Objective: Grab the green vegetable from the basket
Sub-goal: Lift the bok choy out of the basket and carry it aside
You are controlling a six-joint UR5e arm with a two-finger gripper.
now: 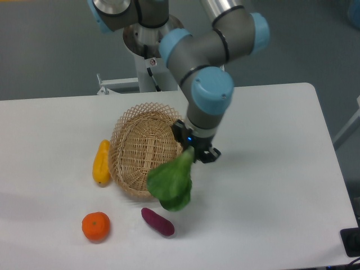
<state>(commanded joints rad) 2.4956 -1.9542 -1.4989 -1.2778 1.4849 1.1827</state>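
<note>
One arm, one hand, one item in the grip. Largest first: the table (pixel 270 169) is white and carries everything. On it sits the basket (pixel 143 149), oval, woven, tan; what I can see of its inside shows only bare weave, though my wrist and the leaves hide the right-hand rim. The green vegetable (pixel 171 181) hangs from my hand (pixel 197 152), pinched at its narrow pale stem end, with the broad leaves drooping down over the basket's near right rim. I judge it lifted clear of the weave, though from this single view I cannot tell how far clear.

Hand state: fingers closed on the stem end; the jaws look drawn in tight around it.

Step in hand, as I judge it: finish the lift.
- Rise straight up so the trailing leaves do not drag on the rim.
- Keep the grip firm; the stem is narrow and the leaf mass below can swing.
- Move slowly to damp that swing.

Outside the basket, all resting on the table: yellow-orange vegetable (pixel 102 162) touching or just beside the left rim; purple sweet potato (pixel 157 221) near the front; orange fruit (pixel 95 226) to its left.
</note>
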